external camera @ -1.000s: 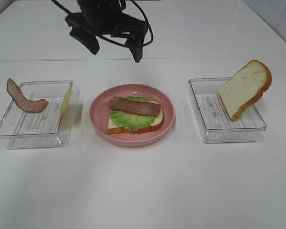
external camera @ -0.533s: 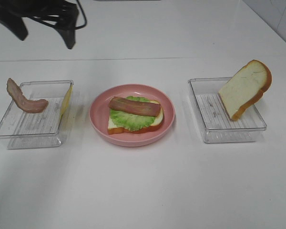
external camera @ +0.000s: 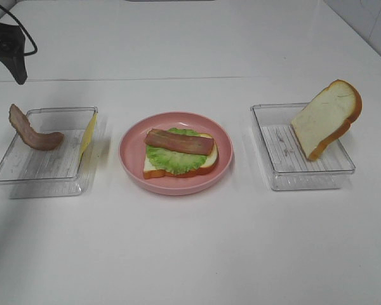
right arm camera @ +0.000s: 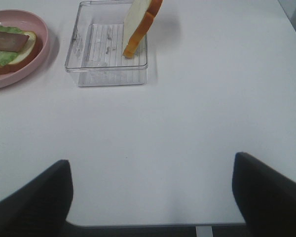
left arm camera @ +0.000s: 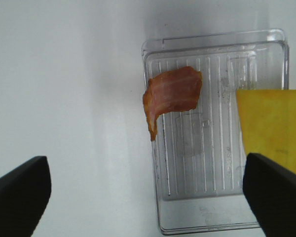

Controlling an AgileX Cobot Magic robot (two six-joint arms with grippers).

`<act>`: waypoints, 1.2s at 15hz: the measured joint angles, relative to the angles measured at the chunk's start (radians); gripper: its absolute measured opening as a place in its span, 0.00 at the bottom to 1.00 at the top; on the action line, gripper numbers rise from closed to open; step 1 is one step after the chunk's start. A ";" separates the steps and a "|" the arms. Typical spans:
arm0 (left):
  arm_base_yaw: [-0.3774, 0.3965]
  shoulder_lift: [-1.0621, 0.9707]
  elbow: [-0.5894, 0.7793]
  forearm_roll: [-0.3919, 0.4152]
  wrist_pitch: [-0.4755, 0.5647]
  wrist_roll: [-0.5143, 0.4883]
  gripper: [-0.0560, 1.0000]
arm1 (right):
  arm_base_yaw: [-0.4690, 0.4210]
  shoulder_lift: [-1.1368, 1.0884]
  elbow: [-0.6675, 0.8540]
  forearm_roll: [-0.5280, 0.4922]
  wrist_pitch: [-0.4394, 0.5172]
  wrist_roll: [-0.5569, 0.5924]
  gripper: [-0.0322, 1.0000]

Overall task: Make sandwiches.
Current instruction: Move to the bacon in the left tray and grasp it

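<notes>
1. The sandwich (external camera: 180,152) sits part-built on the pink plate (external camera: 130,166) in the middle of the white table (external camera: 190,254). It has a bottom bread slice (external camera: 153,169), ruffled lettuce (external camera: 171,160) and one bacon strip (external camera: 179,142) laid across the top.
2. Three pieces are not yet on the stack.
   - The cheese square (left arm camera: 271,126) leans on edge against the plate-side wall of the left tray (external camera: 44,166).
   - The second bacon strip (left arm camera: 173,91) is draped over that tray's outer rim.
   - The top bread slice (external camera: 326,119) is propped at a tilt in the right tray (external camera: 305,175).
3. The left gripper (left arm camera: 145,170) hangs above the left tray with its fingers spread wide and nothing between them. The right gripper (right arm camera: 150,170) hovers over bare table, well short of the right tray, also wide and empty.
4. The step in hand looks like fetching the next filling from the left tray. Whether that is the bacon or the cheese cannot be told.
5. The next move likely calls for lowering the left gripper, centring it over the chosen piece and closing across its thin faces. For the cheese, that means gripping the raised top edge.
</notes>
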 joint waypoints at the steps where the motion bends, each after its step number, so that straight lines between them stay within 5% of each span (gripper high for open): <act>1: 0.001 0.030 0.000 -0.003 0.000 0.004 0.98 | 0.000 0.000 0.000 0.000 0.000 0.000 0.85; 13: 0.001 0.182 0.000 -0.010 -0.044 0.006 0.91 | 0.000 0.000 0.000 0.000 0.000 0.000 0.85; 18: 0.001 0.182 0.000 -0.010 -0.053 0.006 0.77 | 0.000 0.000 0.000 0.000 0.000 0.000 0.85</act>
